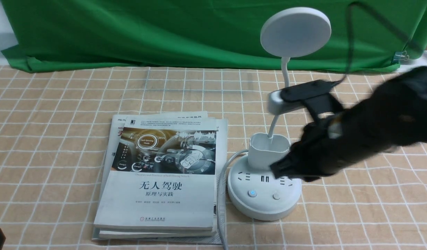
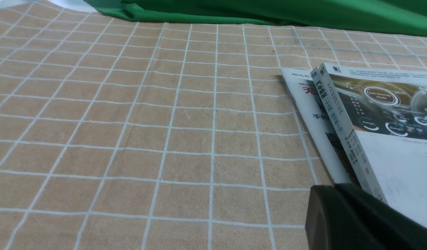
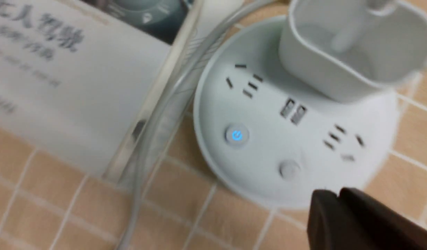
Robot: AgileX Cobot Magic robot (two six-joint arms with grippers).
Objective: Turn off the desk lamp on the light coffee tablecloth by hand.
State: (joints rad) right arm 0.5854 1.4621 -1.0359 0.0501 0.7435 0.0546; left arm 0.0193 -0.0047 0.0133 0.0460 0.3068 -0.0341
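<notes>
Nearest, at the table's left corner, the left gripper is held well above the light coffee tablecloth, its fingers pressed together on nothing, beside a stack of books.

Just right of the books, with a pale cable running between them, stands the desk lamp. Its round base sits flat on the cloth. On the front edge of the base are two buttons: one glowing blue and a plain one to its right.

The right gripper hangs over the right side of the base, fingers clenched and empty. Its tip is close to the plain button, but does not touch it.

Behind the sockets comes the small cup. From it the thin neck rises to the disc head in front of the green cloth.

The base looks like hard, smooth plastic, broad and probably steady. The neck is likely springy and the head top-heavy, so neither is a place to push. No grip seems needed, only a short press straight down on a button with the closed fingertips. A slanted push could slide the base or ruck the cloth. Which button governs the light is not shown.
</notes>
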